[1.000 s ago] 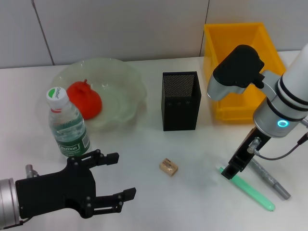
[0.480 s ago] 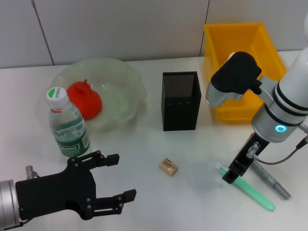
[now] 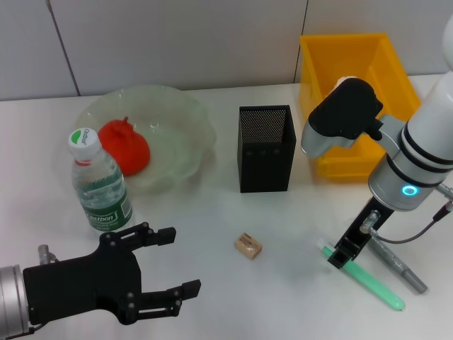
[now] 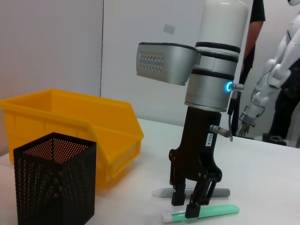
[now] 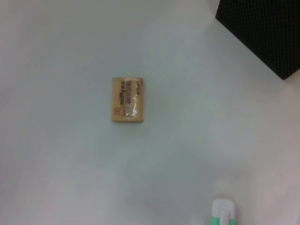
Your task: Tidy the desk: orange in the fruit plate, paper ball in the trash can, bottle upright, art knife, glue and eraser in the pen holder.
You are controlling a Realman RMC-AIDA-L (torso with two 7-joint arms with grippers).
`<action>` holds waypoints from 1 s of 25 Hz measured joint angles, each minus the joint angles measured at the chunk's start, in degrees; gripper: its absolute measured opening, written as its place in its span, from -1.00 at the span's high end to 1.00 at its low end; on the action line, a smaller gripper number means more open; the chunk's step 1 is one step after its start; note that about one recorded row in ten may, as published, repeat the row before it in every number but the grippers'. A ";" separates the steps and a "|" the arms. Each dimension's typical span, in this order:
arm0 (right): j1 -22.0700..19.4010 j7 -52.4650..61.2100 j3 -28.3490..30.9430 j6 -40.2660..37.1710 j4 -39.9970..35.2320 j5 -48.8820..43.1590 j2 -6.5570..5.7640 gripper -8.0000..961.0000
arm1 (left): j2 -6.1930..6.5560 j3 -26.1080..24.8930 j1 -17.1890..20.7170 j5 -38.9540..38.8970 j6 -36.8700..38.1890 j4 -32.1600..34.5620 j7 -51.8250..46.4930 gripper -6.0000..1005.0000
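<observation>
While the orange (image 3: pixel 124 147) is sitting in the fruit plate (image 3: pixel 185 113):
Right claw (image 3: pixel 342 256): closing around green stick (image 3: pixel 364 278)
Left claw (image 3: pixel 159 269): idling, spread
Eraser (image 3: pixel 248 245): lying between the claws

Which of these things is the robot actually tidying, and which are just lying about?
Part of the job:
- red-orange bumpy orange in the pale green glass fruit plate
- clear plastic bottle, upright
- tan eraser
- black mesh pen holder
- yellow plastic trash can
- green stick
- grey pen-shaped tool

Just lying about: nothing visible.

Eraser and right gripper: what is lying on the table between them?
Nothing: in the head view the table between the eraser and the right gripper is bare. The green stick begins only at the gripper, whose fingers straddle it.
</observation>
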 joint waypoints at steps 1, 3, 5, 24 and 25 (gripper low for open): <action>0.03 0.05 0.00 0.00 -0.01 0.01 0.00 0.04 | 0.00 0.00 0.00 0.00 0.09 0.00 0.00 -0.72; 0.03 0.11 0.00 0.00 -0.10 0.09 0.00 0.12 | 0.00 0.00 -0.01 -0.01 0.14 0.01 0.00 -0.72; 0.04 0.16 0.00 0.00 -0.22 0.12 0.00 0.20 | 0.00 0.00 -0.01 -0.01 0.14 0.01 0.00 -0.72; 0.22 1.13 0.00 0.07 -0.63 0.13 0.00 0.49 | 0.06 -0.08 -0.01 -1.03 0.96 0.15 0.00 -0.72; 0.22 1.15 0.00 0.07 -0.64 0.14 0.00 0.49 | 0.09 -0.09 -0.01 -1.11 1.10 0.16 0.00 -0.72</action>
